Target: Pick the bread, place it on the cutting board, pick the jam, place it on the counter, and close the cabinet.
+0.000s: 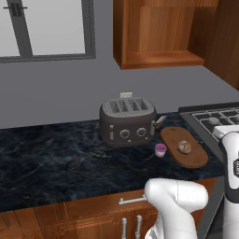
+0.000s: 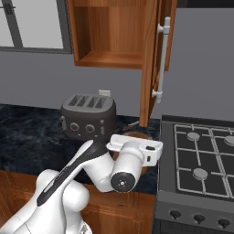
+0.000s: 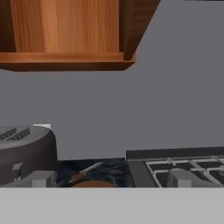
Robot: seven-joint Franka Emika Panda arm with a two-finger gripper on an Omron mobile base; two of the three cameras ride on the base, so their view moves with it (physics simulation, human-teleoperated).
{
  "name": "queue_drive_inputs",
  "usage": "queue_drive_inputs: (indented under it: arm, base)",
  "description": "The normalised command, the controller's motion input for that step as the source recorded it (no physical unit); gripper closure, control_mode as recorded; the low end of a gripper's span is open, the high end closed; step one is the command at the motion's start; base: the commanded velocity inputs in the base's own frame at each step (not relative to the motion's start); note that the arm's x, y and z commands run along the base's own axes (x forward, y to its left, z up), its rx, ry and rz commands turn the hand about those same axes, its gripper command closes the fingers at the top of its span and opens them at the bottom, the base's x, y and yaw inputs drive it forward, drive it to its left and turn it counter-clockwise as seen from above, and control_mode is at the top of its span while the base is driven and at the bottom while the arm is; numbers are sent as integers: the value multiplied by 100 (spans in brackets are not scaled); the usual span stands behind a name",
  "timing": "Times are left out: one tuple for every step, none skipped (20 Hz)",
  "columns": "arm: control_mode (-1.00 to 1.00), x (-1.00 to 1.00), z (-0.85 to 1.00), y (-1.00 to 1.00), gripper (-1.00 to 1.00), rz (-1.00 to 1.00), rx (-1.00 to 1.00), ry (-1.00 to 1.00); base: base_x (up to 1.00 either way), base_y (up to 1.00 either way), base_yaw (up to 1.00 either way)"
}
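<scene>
You had the bread (image 1: pixel 184 147) on the board (image 1: pixel 196 157), the jam (image 1: pixel 160 150) on the table (image 1: pixel 56 158). The cabinet (image 2: pixel 151 59) stood open. Your gripper was open and empty.

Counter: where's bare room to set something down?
Widest bare stretch of the counter: left of the toaster, below the window. Crowded to the right: jam, cutting board carrying bread, then the stove.

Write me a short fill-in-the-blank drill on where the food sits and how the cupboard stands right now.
1. The small tan-brown lumpy bread roll lies on the oval reddish-brown wooden ____.
2. The tiny purple-pink jam jar stands on the dark stone counter, between that board and the dark grey four-slot ____.
3. The door of the reddish-brown wooden wall cabinet stands ____.

Missing words: cutting board; toaster; open
</scene>
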Motion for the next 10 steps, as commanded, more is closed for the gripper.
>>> queue_drive_inputs:
  arm:
    - [-100, -20, 9, -21, -100, 0, 0, -1]
    - [-100, -19, 8, -22, -100, 0, 0, -1]
    - [-100, -19, 8, -22, -100, 0, 0, -1]
    - [-100, -16, 6, -22, -100, 0, 0, -1]
    - [-100, -16, 6, -21, -100, 0, 0, 0]
    - [-100, -16, 5, -21, -100, 0, 0, 0]
    - [-100, -19, 6, -21, -100, 0, 0, 0]
    - [-100, -18, 7, -22, -100, 0, 0, -1]
    - [-100, -18, 9, -22, -100, 0, 0, -1]
    - [-100, -18, 10, -23, -100, 0, 0, -1]
  base:
    - [0, 0, 0]
    - [0, 0, 0]
    - [0, 0, 0]
    - [0, 0, 0]
    - [0, 0, 0]
    - [0, 0, 0]
    - [0, 0, 0]
    - [0, 0, 0]
    - [0, 0, 0]
    - [0, 0, 0]
